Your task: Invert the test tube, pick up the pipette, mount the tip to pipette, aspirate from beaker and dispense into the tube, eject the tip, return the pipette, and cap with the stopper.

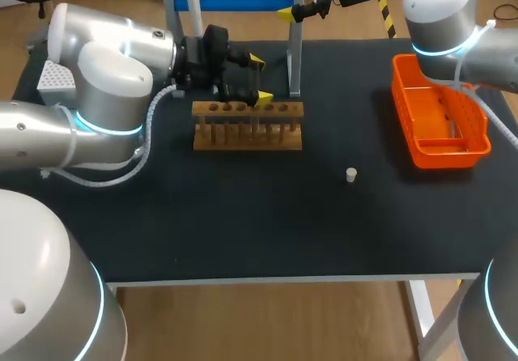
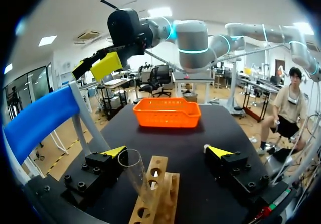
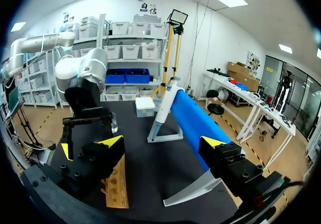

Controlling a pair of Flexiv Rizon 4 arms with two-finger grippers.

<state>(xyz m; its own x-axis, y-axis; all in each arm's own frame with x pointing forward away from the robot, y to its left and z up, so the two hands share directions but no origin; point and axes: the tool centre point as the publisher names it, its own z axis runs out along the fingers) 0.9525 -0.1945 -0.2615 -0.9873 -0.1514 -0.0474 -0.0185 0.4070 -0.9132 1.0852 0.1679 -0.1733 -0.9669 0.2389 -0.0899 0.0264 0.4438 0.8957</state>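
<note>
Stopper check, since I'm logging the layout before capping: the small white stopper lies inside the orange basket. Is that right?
No. The head view shows the small white stopper lying on the black table, outside the orange basket.

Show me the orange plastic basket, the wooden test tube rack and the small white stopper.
Orange basket (image 1: 447, 157), head view, near wall.
Wooden rack (image 1: 248, 114), head view, top bar.
White stopper (image 1: 351, 175), head view, top.

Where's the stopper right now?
In the head view, the stopper sits alone on the black table. It is right of the wooden rack and nearer the front edge than the orange basket to its right.
</note>
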